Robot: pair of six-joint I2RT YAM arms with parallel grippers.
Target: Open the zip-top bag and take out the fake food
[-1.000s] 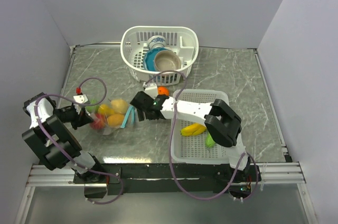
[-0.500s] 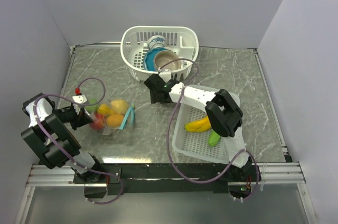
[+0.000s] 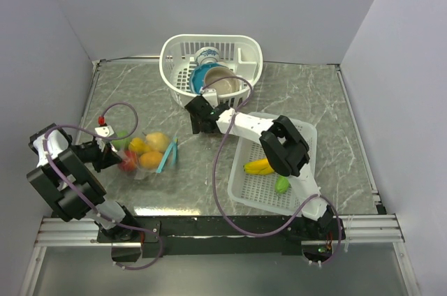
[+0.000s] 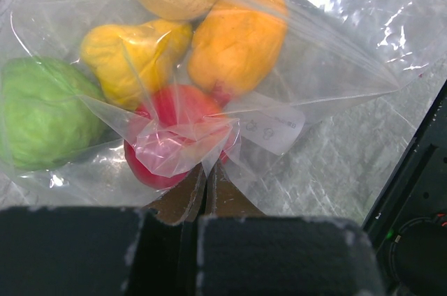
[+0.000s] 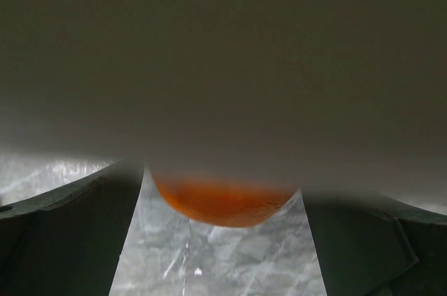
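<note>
1st clerk: 5 glossy plastic fruits, inside 1 clear floppy zip-top bag, on grey marble desk, left side. Held by?
2nd clerk: Left gripper, pressed together on bag film, at the end opposite the teal zip strip. Right gripper, spread wide about 1 small orange plastic fruit; contact unclear.
1st clerk: Step?
2nd clerk: Emptying, probably. 1 yellow banana lies in white slotted tray. Next: settle the orange, then reach the bag mouth.
</note>
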